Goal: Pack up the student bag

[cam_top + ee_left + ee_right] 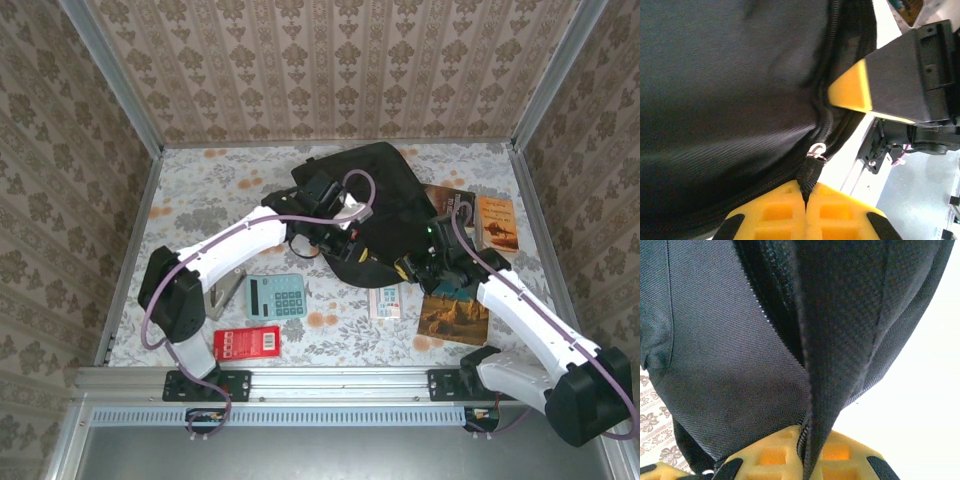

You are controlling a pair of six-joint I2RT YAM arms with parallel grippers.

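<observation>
Lying at the far middle of the flower-patterned counter (215,180), the black student bag (385,170) has both arms reaching to its near edge. The left pincer (343,232) is clenched on the bag's black zipper pull (810,177), with its yellow pads (775,210) pressed together around the strap. The right pincer (408,266) is clenched on a fold of the bag's fabric (840,340), just beside a zipper line, at the bag's near right side.

3 books lie toward the right edge of the counter. The orange book (497,222) and the dark book (447,198) are farther back, and the brown book (455,315) is nearer. A teal calculator (276,296) sits left of middle, with a red packet (247,343) at the near edge. A small white card (385,302) lies between the calculator and the brown book.
</observation>
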